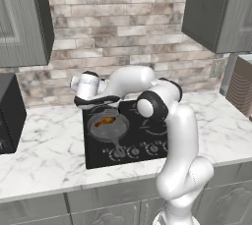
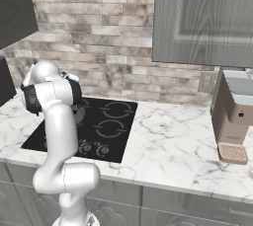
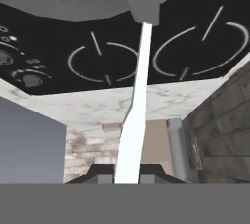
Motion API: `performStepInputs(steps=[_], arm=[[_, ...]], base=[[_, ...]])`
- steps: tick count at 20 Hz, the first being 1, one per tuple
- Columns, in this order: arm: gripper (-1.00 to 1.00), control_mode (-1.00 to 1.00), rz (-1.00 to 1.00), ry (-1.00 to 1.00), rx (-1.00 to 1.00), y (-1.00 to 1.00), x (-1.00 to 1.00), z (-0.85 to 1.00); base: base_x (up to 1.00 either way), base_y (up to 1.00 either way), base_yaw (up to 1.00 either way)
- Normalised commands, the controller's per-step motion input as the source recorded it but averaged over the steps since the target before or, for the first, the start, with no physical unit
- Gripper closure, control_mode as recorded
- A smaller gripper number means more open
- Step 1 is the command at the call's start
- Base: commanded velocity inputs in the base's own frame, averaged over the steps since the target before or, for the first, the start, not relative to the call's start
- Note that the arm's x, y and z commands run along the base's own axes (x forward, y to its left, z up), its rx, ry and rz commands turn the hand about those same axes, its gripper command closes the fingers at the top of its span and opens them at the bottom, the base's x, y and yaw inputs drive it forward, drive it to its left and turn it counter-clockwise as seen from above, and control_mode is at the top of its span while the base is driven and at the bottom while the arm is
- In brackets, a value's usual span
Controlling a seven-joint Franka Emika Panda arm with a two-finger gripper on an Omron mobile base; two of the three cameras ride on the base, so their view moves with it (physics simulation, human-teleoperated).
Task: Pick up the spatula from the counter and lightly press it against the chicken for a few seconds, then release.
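At the bottom centre of the hand view, the white handle of the spatula (image 3: 133,135) is seen clamped between the closed fingertips of the gripper (image 3: 127,173). From there it runs up the frame to a grey blade at the top centre. The spatula is thus off the counter (image 1: 44,145), so the pick-up is judged done.

In the left base view the gripper (image 1: 96,102) is placed left of centre, just above the pan (image 1: 109,129) on the black cooktop (image 1: 147,143). The orange chicken (image 1: 104,121) lies in the pan directly beneath it. The blade is judged to be at or very near the chicken, so the pressing step is taken to be in hand. The few seconds of holding and the release are left to do.

Whether the blade actually touches the chicken cannot be told. In the hand view the blade's far end is cut off by the top edge. In the left base view the blade is small and partly masked by the hand. In the right base view the pan is mostly covered by the arm at the left of the frame.
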Motion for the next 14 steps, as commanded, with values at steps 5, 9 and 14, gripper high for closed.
performStepInputs(steps=[5, 9, 14], arm=[[1.0, -1.0, 0.0, 0.03, 0.0, 0.03, 0.0, -0.04], [1.0, -1.0, 0.03, 0.0, 0.0, 0.0, -0.1, 0.21], [1.0, -1.0, 0.07, 0.0, 0.01, 0.0, -0.25, 0.54]], base=[[0.0, 0.0, 0.0], [0.0, 0.0, 0.0], [0.0, 0.0, 0.0]])
